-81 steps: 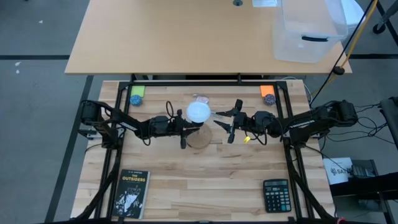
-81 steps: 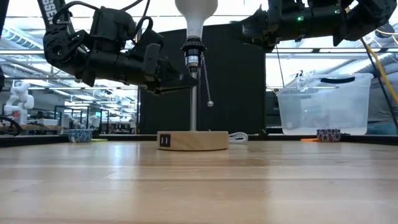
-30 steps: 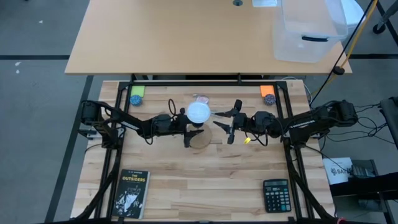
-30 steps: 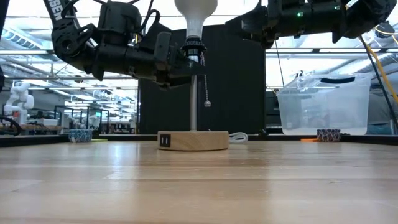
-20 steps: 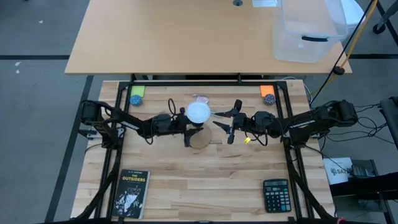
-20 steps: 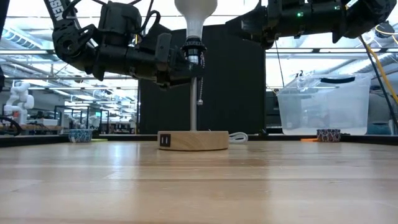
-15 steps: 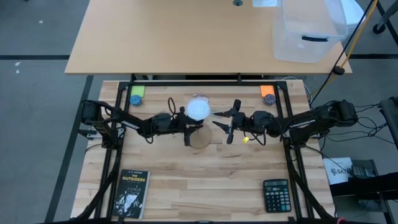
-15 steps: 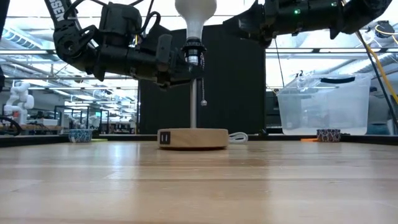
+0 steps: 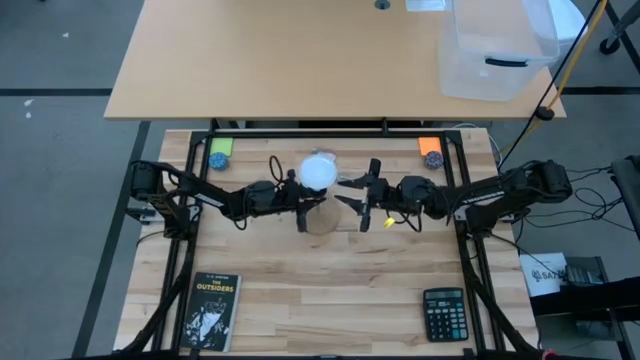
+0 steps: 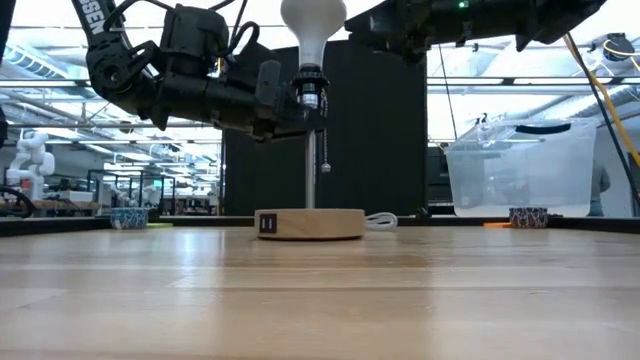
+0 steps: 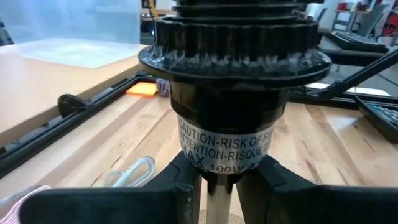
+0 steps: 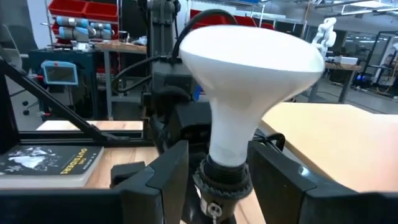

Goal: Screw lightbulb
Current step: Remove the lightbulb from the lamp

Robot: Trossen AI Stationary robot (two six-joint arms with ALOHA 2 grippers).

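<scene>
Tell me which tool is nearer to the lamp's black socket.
Left. The left tool clamps the stem directly beneath the black socket; the right tool sits higher, open, its fingers still short of the lightbulb neck.

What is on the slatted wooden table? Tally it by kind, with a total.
White frosted lightbulb: 1
Wooden-based lamp stand with black socket: 1
Black paperback book: 1
Black calculator: 1
Coloured square pads, green pad and orange pad: 2
Round patterned things, blue and dark purple: 2
Total: 8
</scene>
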